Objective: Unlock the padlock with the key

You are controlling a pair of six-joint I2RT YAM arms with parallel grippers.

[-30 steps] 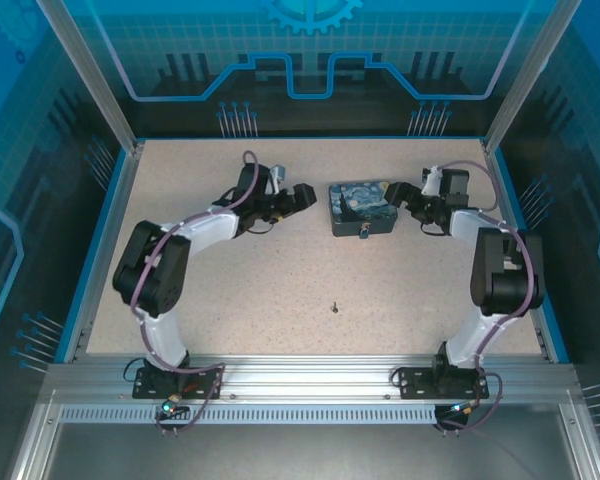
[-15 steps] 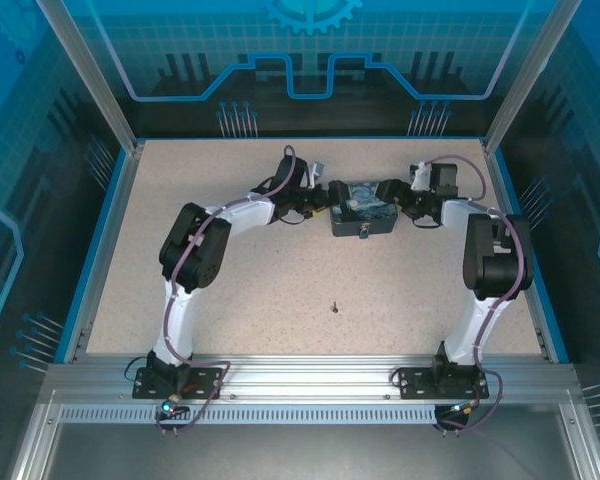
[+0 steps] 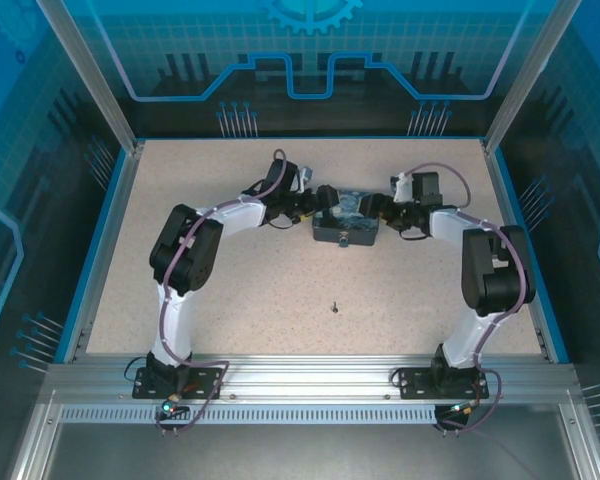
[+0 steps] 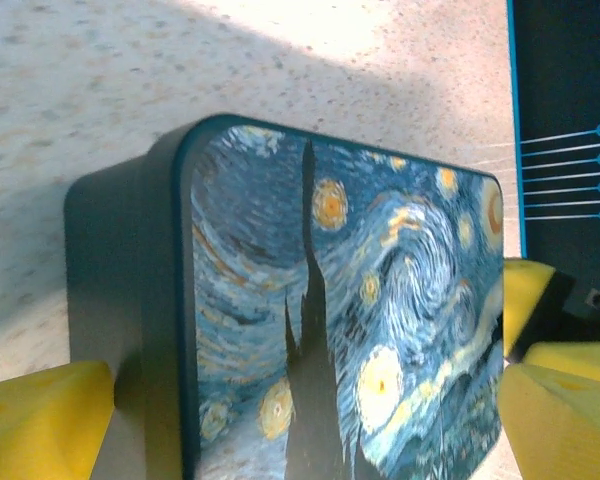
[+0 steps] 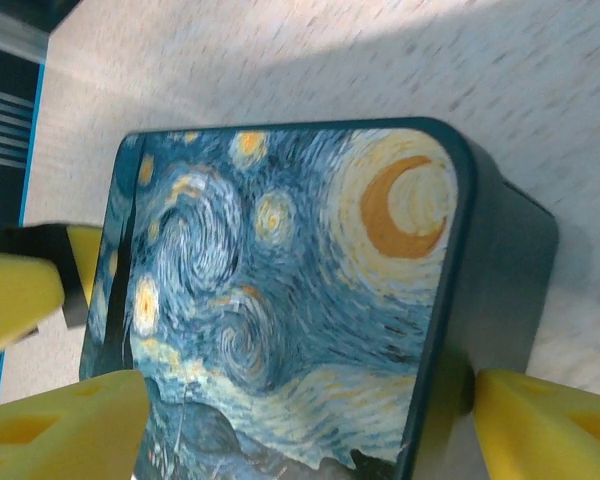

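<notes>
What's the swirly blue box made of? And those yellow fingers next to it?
The box looks like thin painted metal, probably tin: rounded rim, smooth printed lid, faint sheen. The yellow fingers look like matte plastic or rubber; can't tell which.

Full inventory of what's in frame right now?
rectangular blue-and-yellow swirl-painted tin box: 1, blue/yellow, far-centre of the table, between both grippers
small grey metal padlock: 1, grey, on the tin's near face
tiny dark metal key: 1, dark, loose on the table, nearer than the tin
speckled beige tabletop: 1, beige, blue-edged
left gripper: 1, black with yellow pads, jaws open at the tin's left end
right gripper: 1, black with yellow pads, jaws closed on the tin's right end
</notes>
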